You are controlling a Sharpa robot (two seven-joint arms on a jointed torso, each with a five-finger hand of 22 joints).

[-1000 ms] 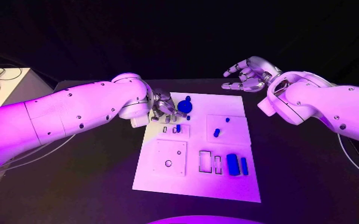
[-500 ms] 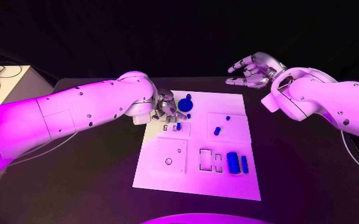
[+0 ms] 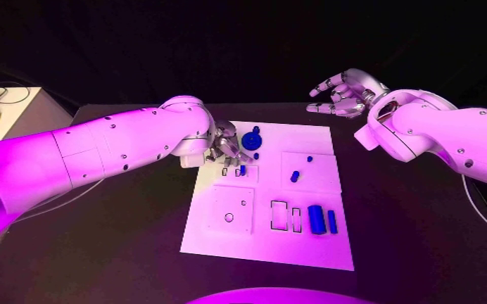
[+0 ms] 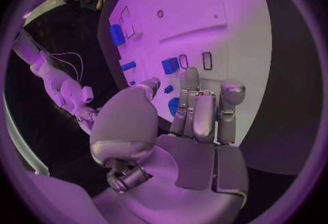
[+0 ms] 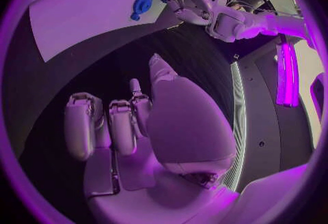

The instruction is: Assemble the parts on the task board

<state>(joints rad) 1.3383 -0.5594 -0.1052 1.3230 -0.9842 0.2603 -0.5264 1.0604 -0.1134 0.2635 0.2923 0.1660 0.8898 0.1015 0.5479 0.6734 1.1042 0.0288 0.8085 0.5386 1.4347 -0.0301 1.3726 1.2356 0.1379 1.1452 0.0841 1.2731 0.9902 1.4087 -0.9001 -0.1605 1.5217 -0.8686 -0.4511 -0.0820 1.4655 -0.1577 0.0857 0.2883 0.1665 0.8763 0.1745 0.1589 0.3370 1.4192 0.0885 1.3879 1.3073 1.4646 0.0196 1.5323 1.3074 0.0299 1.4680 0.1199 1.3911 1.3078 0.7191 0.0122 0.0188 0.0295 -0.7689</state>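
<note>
The white task board [image 3: 305, 149] lies mid-table. My left hand [image 3: 225, 146] hovers at its far left corner, fingers stretched out beside and partly over a round blue part [image 3: 250, 140]; nothing is gripped. In the left wrist view the hand [image 4: 198, 120] covers most of that part [image 4: 174, 107]. A small blue piece [image 3: 241, 171] stands beside a slot near the hand. Another short blue part [image 3: 294, 176] lies mid-board. Two blue bars [image 3: 316, 219] lie near the right edge. My right hand [image 3: 340, 96] floats open beyond the far right corner.
The board carries a square plate with a hole [image 3: 231, 210] and rectangular slots [image 3: 278, 217] near its front. Black table [image 3: 416, 233] surrounds the board on all sides. The right wrist view shows my left hand [image 5: 194, 5] next to the round part [image 5: 142, 4].
My right hand has stayed about where it was. The left hand has shifted a little at the board's far left corner; the parts lie as before.
</note>
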